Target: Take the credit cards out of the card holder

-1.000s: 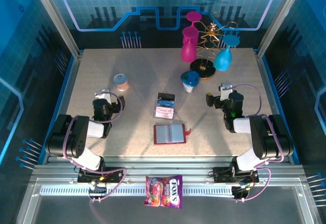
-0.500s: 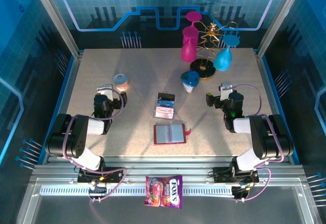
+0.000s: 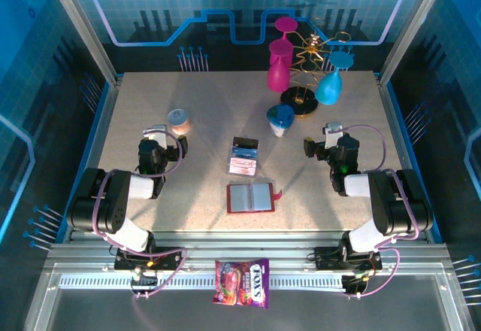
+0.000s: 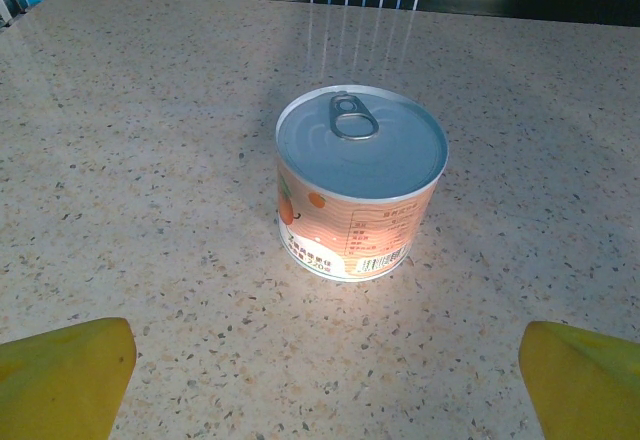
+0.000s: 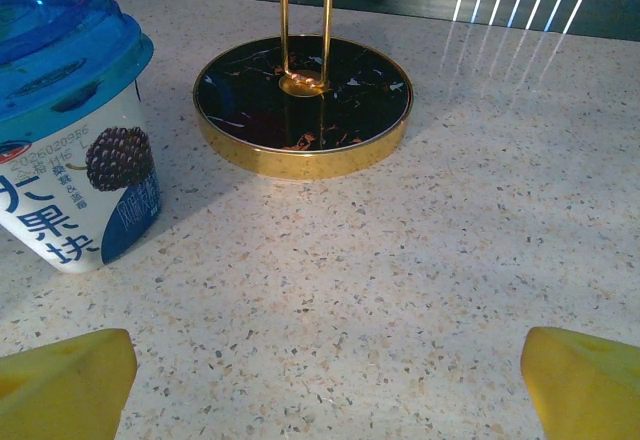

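Observation:
The card holder (image 3: 250, 197), a dark red wallet with a side tab, lies open and flat in the near middle of the table, its greyish pockets facing up. Just behind it, a dark blue credit card (image 3: 245, 149) and a pinkish-white one (image 3: 242, 166) lie in a clear tray. My left gripper (image 3: 156, 137) stands open to the wallet's far left, its yellow fingertips (image 4: 60, 375) wide apart and pointing at a tin can (image 4: 360, 180). To the wallet's right my right gripper (image 3: 322, 140) is open too, its fingertips (image 5: 65, 380) wide apart over bare table.
A blue-lidded yogurt cup (image 5: 70, 130) and the gold-rimmed black base (image 5: 303, 105) of a rack stand ahead of the right gripper. The rack carries pink and blue glasses (image 3: 279, 64). A candy bag (image 3: 242, 282) lies on the front rail.
The left gripper has moved a little farther from the base, toward the tin can. The right arm, wallet and cards have not moved.

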Controlling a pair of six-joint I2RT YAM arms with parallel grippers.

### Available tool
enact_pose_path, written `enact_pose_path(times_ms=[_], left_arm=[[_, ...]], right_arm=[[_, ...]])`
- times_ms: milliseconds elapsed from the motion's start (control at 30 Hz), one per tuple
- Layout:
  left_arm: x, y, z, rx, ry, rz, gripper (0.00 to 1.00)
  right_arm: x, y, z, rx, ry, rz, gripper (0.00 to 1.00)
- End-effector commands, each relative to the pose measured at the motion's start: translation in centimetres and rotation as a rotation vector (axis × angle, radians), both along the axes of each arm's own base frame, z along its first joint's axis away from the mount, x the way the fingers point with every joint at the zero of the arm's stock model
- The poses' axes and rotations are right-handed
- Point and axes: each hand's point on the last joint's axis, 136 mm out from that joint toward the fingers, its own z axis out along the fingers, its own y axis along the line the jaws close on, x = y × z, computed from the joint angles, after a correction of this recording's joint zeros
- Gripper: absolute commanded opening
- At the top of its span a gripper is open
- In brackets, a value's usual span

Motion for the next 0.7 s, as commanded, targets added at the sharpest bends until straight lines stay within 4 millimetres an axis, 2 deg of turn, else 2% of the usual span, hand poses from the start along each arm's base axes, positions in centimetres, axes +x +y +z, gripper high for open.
enact_pose_path(times_ms=[0,667], left_arm=[[0.52,-0.53,0.91,0.011,-0.025,-0.030,0.99],[0.50,-0.52,0.87,0.011,-0.024,-0.030,0.99]], right_arm=[[0.21,0.37,0.53,-0.005,-0.032,0.013,1.00],[0.23,0.28,0.54,0.001,-0.032,0.012,1.00]])
